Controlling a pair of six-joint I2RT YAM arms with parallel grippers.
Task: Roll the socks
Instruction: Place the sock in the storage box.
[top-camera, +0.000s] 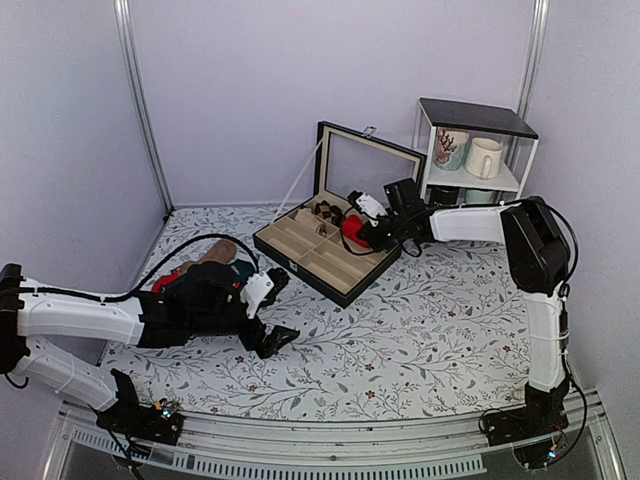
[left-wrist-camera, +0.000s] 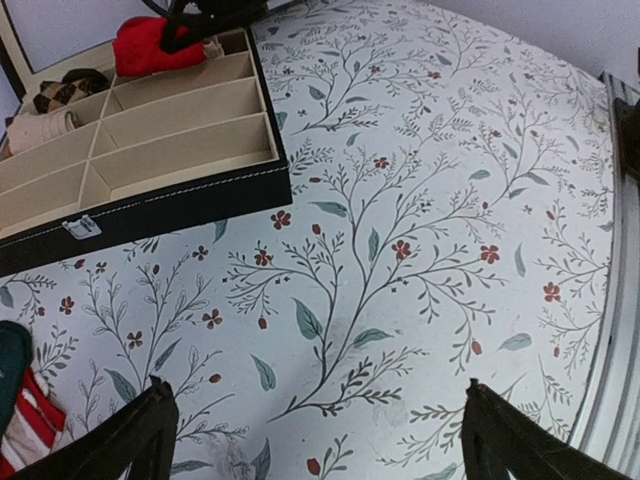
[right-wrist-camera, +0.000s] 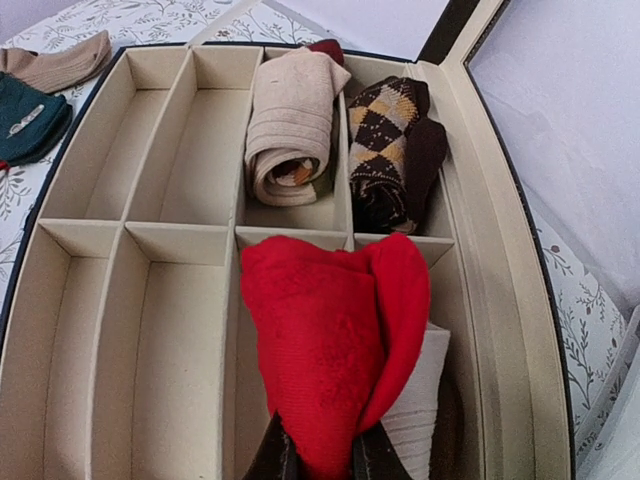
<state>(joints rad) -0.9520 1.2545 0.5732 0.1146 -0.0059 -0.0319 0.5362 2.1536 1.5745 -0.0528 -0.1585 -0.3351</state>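
Red socks (right-wrist-camera: 320, 340) (a separate pale sock peeking out underneath) are bundled and pinched by the right end effector (right-wrist-camera: 320, 455) over a compartment of the divided box (right-wrist-camera: 505, 300). The left end effector (left-wrist-camera: 325, 440) hangs released above the desk (left-wrist-camera: 430, 180).

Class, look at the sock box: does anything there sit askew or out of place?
The red socks, clamped in the right gripper, stick up loosely over a compartment, while the beige roll and argyle roll lie snug in theirs.
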